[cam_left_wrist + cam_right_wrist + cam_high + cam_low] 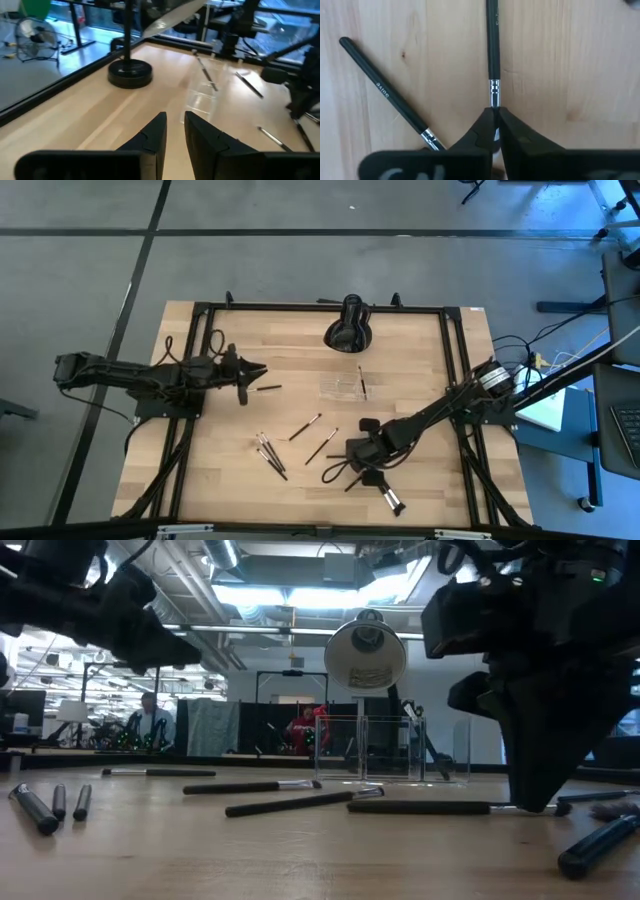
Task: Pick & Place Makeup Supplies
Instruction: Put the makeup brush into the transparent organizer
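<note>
Several thin dark makeup brushes lie flat on the wooden table: a cluster (pixel 270 452), two slanting ones (pixel 305 426) (pixel 322 445), and one (pixel 268 388) by my left gripper. My right gripper (pixel 352 458) stands near the table's near middle, pointing down, shut on a brush (pixel 493 45). A second brush (pixel 385 90) lies slanted beside it. My left gripper (pixel 175 131) hovers above the table's left half with a narrow gap between its fingers and nothing in them. One brush (pixel 362 380) rests in the clear organiser tray (pixel 345 387). My right gripper pinches the brush at its silver ferrule end (pixel 494 95) between the two fingertips. It comes from above, pointing down (pixel 535 802), roughly in line with the brush. The brush (pixel 420 807) lies flat on the table and reaches away toward the table's left.
A large black rounded object (pixel 350 330) stands at the far middle, just behind the clear tray (pixel 390 750). More brushes lie near the right arm by the near edge (pixel 385 495). A black frame runs along the table's edges. People show in the room beyond.
</note>
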{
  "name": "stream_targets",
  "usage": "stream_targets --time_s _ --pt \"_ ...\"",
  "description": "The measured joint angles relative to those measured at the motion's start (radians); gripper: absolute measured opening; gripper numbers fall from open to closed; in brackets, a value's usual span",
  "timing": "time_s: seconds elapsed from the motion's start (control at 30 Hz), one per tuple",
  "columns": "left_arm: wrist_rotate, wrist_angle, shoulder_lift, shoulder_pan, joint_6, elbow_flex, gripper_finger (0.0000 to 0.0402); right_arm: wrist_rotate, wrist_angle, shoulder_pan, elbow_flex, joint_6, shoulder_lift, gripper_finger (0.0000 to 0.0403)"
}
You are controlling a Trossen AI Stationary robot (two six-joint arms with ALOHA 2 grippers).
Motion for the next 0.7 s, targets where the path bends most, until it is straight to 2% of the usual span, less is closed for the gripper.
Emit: stream_targets --time_s 0.2,0.33,0.43,0.53,0.7 --pt "-0.003 0.0 0.172 -0.093 0.06 0.103 0.0074 -0.07 -0.097 -0.034 0.108 -0.017 0.008 0.0027" --pt "-0.056 -0.001 0.336 -0.165 0.101 0.187 0.009 -0.131 -0.09 -0.06 0.123 -0.014 0.004 0.0012" --pt "-0.099 0.0 0.452 -0.207 0.128 0.243 0.0109 -0.131 -0.091 -0.069 0.117 0.002 0.005 0.0006" --pt "-0.097 0.0 0.55 -0.235 0.155 0.286 0.0125 -0.129 -0.09 -0.069 0.107 0.038 0.004 0.0005" --pt "-0.098 0.0 0.672 -0.257 0.201 0.341 0.014 -0.119 -0.078 -0.068 0.086 0.123 0.003 0.0024"
